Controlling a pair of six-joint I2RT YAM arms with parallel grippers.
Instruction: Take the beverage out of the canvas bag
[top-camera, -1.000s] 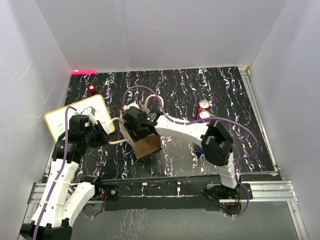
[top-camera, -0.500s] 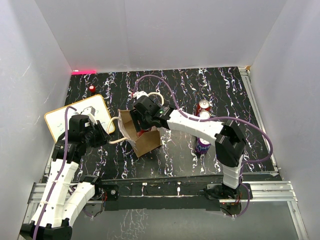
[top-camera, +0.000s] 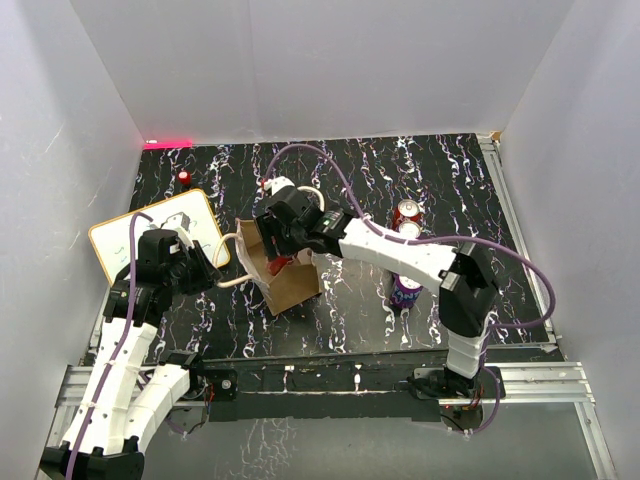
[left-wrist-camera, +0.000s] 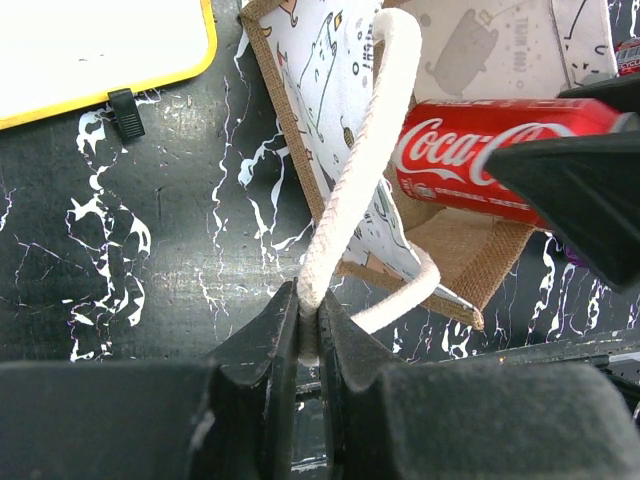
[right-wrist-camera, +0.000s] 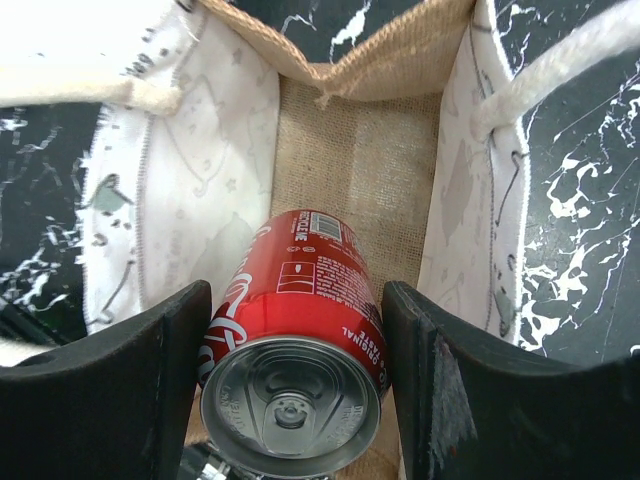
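While my left gripper (left-wrist-camera: 308, 330) pinches one cream-white rope handle (left-wrist-camera: 352, 185) of the small tan-brown canvas bag (top-camera: 295, 287), the bag's mouth gapes open. My right gripper (right-wrist-camera: 297, 305) reaches into that mouth, both fingers pressed against the sides of a red cylindrical Coca-Cola can (right-wrist-camera: 315, 270). The can's far end sits inside the bag and its silver top faces outward.

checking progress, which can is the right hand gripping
The red Coca-Cola can, clamped in the right hand at the canvas bag's mouth; the purple can and other red can stand free.
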